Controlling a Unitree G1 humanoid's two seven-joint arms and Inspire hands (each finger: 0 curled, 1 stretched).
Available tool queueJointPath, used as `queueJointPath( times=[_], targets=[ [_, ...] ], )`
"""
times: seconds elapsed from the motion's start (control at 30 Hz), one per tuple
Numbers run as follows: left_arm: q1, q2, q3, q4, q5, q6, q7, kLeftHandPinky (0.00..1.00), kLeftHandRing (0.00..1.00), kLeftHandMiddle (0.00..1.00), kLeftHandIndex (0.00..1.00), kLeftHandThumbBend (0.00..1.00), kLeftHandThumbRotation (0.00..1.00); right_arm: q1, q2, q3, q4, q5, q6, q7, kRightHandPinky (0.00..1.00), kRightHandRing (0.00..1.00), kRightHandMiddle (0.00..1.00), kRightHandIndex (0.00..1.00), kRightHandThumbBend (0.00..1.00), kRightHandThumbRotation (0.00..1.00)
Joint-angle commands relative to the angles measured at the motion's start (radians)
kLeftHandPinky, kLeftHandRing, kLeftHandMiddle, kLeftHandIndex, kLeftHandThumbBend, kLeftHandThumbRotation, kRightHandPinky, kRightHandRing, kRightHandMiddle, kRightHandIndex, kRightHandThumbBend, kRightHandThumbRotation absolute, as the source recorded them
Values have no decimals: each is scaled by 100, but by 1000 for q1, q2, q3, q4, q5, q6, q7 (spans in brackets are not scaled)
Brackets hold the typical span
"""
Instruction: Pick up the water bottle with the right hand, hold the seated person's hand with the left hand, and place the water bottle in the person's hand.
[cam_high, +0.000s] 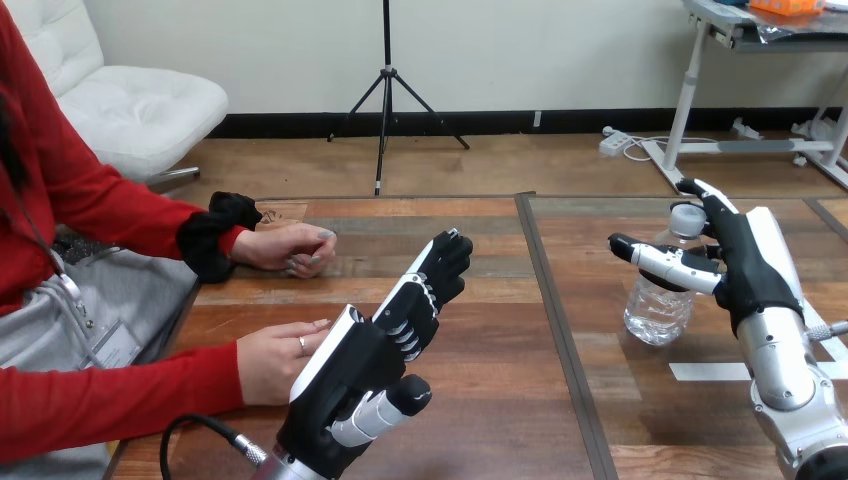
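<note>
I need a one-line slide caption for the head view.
Robot's right hand is at the upright water bottle; its open left hand is beside the person's nearer hand.

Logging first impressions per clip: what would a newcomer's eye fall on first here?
The robot's left hand, fingers straight, stretched over the table at centre-left, right beside the person's nearer hand. At the right, the right hand is open at a clear bottle standing upright, its thumb across the bottle's front.
</note>
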Motion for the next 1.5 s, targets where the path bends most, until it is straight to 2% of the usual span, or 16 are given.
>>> queueJointPath(
  times=[0.0, 0.13, 0.23, 0.63, 0.73, 0.83, 0.93, 1.03, 1.13, 1.47],
  targets=[
    [-39, 11, 20, -46, -28, -9, -11, 99, 100, 100, 100, 100, 82, -25, 18, -16, -3, 15, -9, -5, 75, 84, 85, 91, 100, 47],
    [-37, 13, 21, -49, -32, -5, -12, 99, 100, 100, 100, 100, 81, -22, 19, -11, 4, 6, -4, -15, 75, 84, 85, 91, 100, 47],
    [-38, 15, 23, -49, -37, -7, -19, 99, 100, 100, 100, 100, 81, -18, 25, -25, 5, 26, -5, 5, 74, 83, 85, 91, 100, 47],
    [-32, 19, 34, -59, -43, -9, -35, 98, 100, 100, 100, 100, 81, -6, 36, -13, 16, 6, 12, -20, 75, 82, 84, 91, 100, 47],
    [-30, 18, 39, -59, -42, -10, -32, 98, 100, 100, 100, 100, 81, -7, 42, -16, 20, 9, 34, -24, 75, 82, 84, 91, 100, 47],
    [-24, 20, 37, -71, -52, 8, -43, 98, 100, 100, 100, 100, 81, -3, 50, -29, 23, 26, 28, -8, 75, 82, 84, 91, 100, 45],
    [-25, 21, 40, -68, -49, -7, -43, 98, 100, 100, 100, 100, 81, 1, 52, -23, 25, 17, 26, -19, 75, 82, 84, 91, 100, 43],
    [-19, 23, 40, -79, -54, 1, -45, 98, 100, 100, 100, 100, 81, 4, 57, -27, 29, 20, 24, -11, 74, 82, 84, 90, 100, 41],
    [-19, 24, 40, -80, -62, 5, -53, 98, 100, 100, 100, 100, 81, 10, 60, -23, 33, 13, 18, -25, 73, 81, 83, 90, 100, 41],
    [-8, 31, 41, -108, -72, 25, -58, 98, 100, 100, 100, 100, 80, 12, 78, -33, 44, 26, 57, -8, 74, 82, 84, 91, 100, 39]
  ],
)
